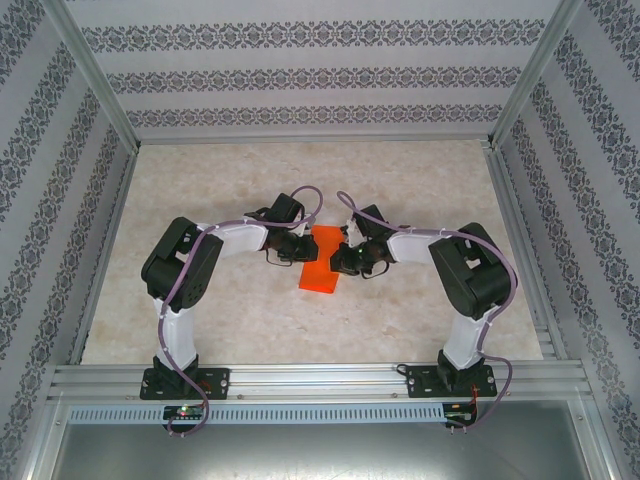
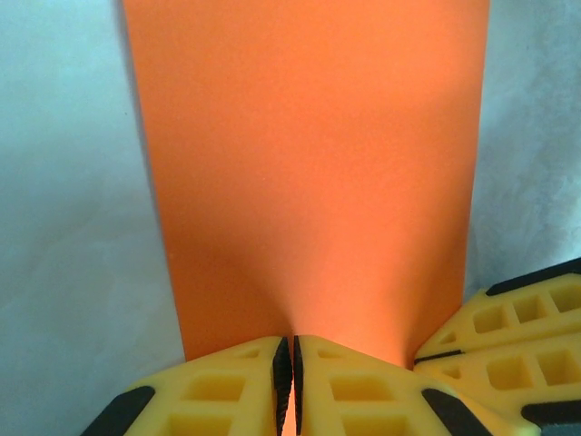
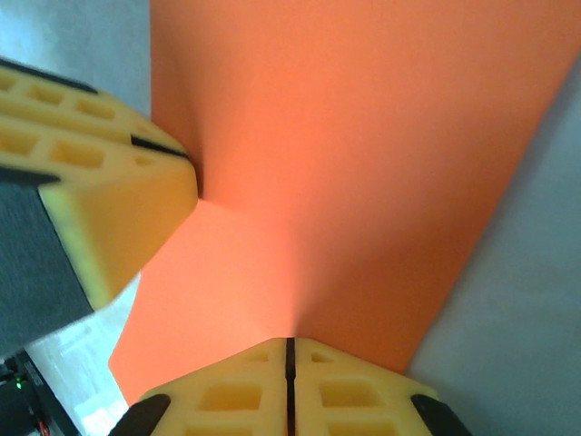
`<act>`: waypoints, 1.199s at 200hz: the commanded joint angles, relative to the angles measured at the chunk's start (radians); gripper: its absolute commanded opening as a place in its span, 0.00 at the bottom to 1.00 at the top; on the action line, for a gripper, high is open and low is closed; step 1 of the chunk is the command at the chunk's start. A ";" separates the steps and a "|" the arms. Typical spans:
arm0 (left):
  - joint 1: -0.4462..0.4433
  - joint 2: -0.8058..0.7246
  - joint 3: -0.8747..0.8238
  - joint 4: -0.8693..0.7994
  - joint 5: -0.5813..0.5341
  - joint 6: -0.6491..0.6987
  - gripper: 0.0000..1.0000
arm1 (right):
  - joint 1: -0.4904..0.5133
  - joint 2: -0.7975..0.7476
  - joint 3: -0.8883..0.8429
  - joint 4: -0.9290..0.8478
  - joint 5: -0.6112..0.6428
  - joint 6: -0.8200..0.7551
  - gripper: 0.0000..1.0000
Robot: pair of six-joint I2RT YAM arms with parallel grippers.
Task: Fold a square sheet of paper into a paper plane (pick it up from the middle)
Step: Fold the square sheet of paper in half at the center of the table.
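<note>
Top external gives us the room first: patterned wallpaper walls (image 1: 300, 80) on three sides of a pale marbled table (image 1: 420, 190), with an aluminium rail (image 1: 320, 378) along its near edge. On that rail stand the left arm (image 1: 180, 270) and the right arm (image 1: 470, 270), both bent inward toward the table's middle. Between them we see the orange-red sheet of paper (image 1: 320, 262), which from above looks like a narrow strip running away from the bases. The left gripper (image 1: 290, 250) meets it from the left and the right gripper (image 1: 347, 258) from the right. On the left wrist view the jaws are pressed together on the sheet's near edge — only a thin dark line parts the yellow fingers (image 2: 227, 381). The right wrist view shows us the same: jaws clamped on the paper's edge, with the other gripper's fingers (image 3: 136, 182) pinching it just beside.
</note>
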 commanded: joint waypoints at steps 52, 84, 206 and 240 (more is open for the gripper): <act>0.019 0.094 -0.023 -0.172 -0.124 0.045 0.17 | 0.062 -0.050 -0.104 -0.092 -0.034 -0.035 0.10; 0.018 0.100 -0.022 -0.171 -0.121 0.048 0.17 | 0.076 -0.089 -0.130 -0.112 -0.022 -0.030 0.10; 0.021 0.094 -0.039 -0.153 -0.108 0.052 0.17 | 0.092 -0.107 -0.097 0.191 -0.017 0.248 0.10; 0.022 0.091 -0.052 -0.144 -0.105 0.050 0.17 | 0.112 -0.047 -0.075 0.158 -0.032 0.221 0.11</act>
